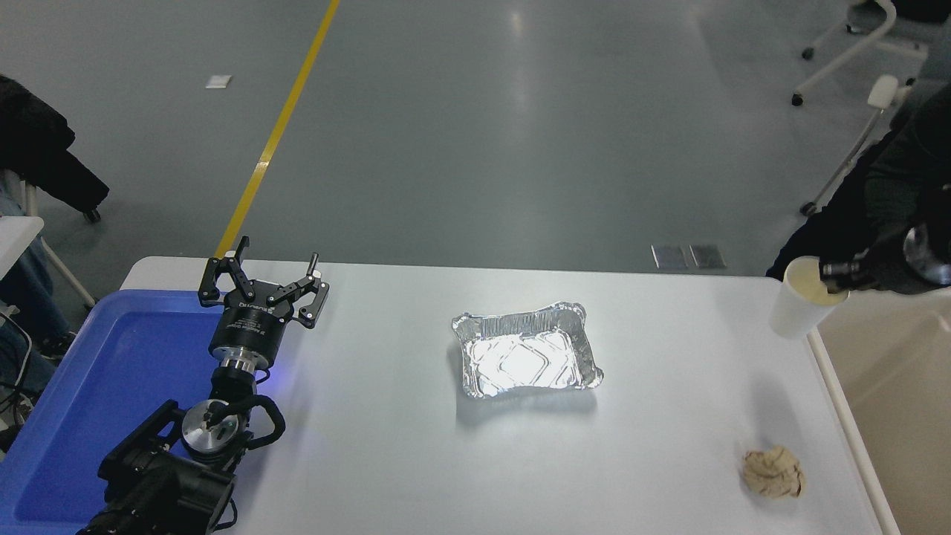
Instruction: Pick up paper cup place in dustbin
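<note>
Gripping: right gripper [833, 276] jaws clenched on paper cup [801, 300] rim, lifted beside dustbin [832, 369].
Left gripper [261, 285]: jaws spread, holding nothing, over blue tray [89, 357].

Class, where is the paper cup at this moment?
In the head view, the paper cup hangs at the far right, held at its rim by the right gripper, beside the dustbin.

The right gripper [838, 276] is motion-blurred at the paper cup [799, 301]; the dustbin [839, 386] runs off the right edge.
</note>
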